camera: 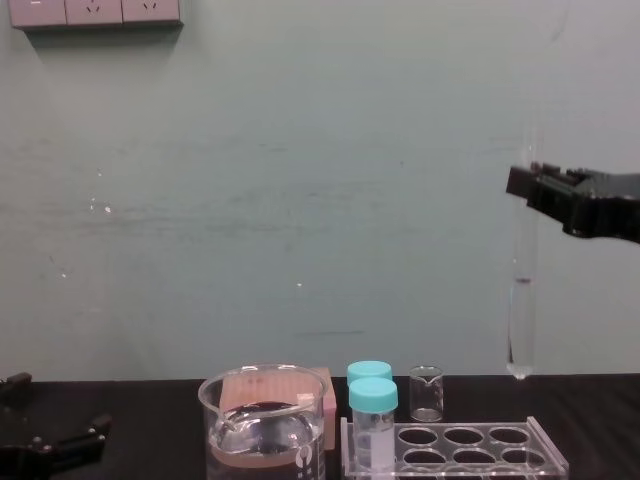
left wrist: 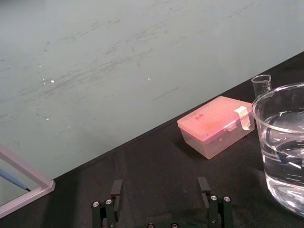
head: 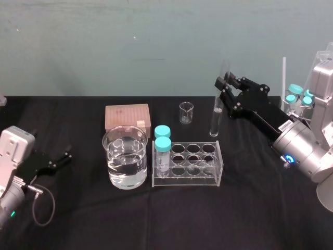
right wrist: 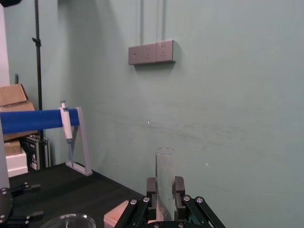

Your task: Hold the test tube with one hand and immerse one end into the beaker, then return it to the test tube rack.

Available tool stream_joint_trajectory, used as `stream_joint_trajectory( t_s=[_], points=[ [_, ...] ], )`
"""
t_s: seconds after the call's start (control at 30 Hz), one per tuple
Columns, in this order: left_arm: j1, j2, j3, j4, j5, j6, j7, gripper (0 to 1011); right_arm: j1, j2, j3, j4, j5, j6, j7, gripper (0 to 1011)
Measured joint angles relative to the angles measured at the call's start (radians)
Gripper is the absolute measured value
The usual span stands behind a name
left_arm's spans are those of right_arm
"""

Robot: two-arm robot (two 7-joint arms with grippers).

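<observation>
One long clear glass test tube (head: 215, 117) hangs upright right of centre, pinched near its mouth by the black right gripper (head: 225, 83), apparently leaving its lower end free for the wide glass beaker (head: 111, 156); the left gripper (head: 66, 158) idles open, lower left.

In the left wrist view the beaker (left wrist: 285, 142) cut off at the frame edge, its base cropped in the chest view, test tube rack (camera: 455, 455) front cropped there too, test tube (right wrist: 165, 164) lower length hidden behind the right tool (right wrist: 165, 183), its top end too faint to make out in the chest view
</observation>
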Motion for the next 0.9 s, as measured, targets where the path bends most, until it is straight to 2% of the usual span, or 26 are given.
stream_joint_trajectory(
  t_s=[0.33, 0.63, 0.9],
  points=[
    [0.0, 0.0, 0.0, 0.0, 0.0, 0.0, 0.0, 1000, -0.026, -0.021, 0.009, 0.022, -0.014, -0.003, -0.008, 222],
    [0.0, 0.0, 0.0, 0.0, 0.0, 0.0, 0.0, 1000, -0.026, -0.056, 0.018, 0.071, -0.027, -0.06, -0.005, 222],
    [0.0, 0.0, 0.0, 0.0, 0.0, 0.0, 0.0, 1000, -0.021, -0.069, 0.019, 0.097, -0.037, -0.069, 0.005, 222]
  ],
)
